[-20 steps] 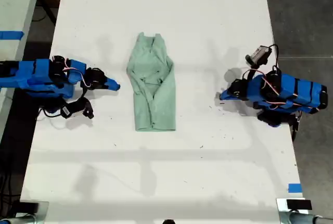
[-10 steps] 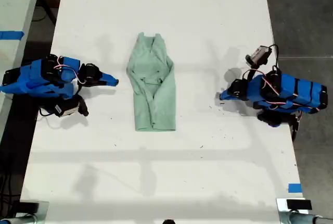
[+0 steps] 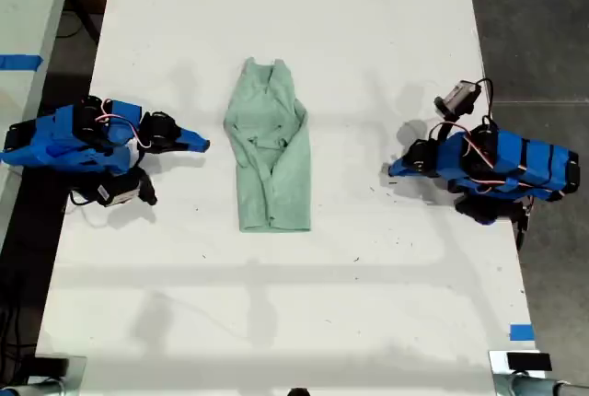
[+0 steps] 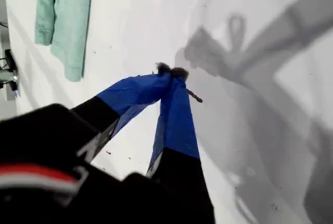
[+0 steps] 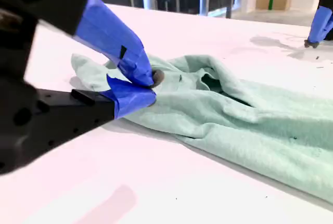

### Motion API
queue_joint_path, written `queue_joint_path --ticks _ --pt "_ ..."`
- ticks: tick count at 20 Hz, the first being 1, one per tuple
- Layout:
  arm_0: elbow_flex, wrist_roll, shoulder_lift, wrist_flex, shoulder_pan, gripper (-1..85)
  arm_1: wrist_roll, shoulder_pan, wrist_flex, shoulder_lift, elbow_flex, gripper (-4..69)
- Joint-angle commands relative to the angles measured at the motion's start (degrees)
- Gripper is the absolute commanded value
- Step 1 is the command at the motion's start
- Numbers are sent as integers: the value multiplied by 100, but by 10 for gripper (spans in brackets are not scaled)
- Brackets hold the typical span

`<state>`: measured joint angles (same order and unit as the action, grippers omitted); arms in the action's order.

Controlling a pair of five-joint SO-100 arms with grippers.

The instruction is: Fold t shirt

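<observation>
The t shirt (image 3: 270, 152) lies on the white table, folded into a narrow strip with its collar toward the far edge in the exterior view. My second gripper (image 3: 202, 145) is at the exterior view's left, shut and empty, a short gap from the cloth's edge. In the second wrist view its taped tips (image 5: 151, 81) meet in front of the t shirt (image 5: 250, 125). My first gripper (image 3: 393, 171) is at the exterior view's right, further from the cloth. It is shut (image 4: 171, 70) with nothing in it, tips pointing down at the table, and the t shirt (image 4: 62, 15) lies far off.
The white table (image 3: 368, 304) spans the exterior view, with dark floor (image 3: 534, 28) beyond its edge at the exterior view's right. A blue tape mark (image 3: 521, 331) sits near the front corner at that side. A second table with blue tape (image 3: 18, 62) stands at the exterior view's left.
The second arm tilted and drew its gripper slightly back from the t shirt a second ago, then stayed still. The first arm and the t shirt have not moved.
</observation>
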<state>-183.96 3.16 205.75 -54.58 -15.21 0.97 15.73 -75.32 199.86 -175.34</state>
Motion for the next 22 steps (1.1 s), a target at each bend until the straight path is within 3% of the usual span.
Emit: queue_joint_path --ticks 1,22 --pt "-26 -53 53 -35 -88 -1 -132 44 -123 70 -237 -17" --pt "-26 -44 53 -35 -62 -1 -264 -26 -141 70 -229 -17"
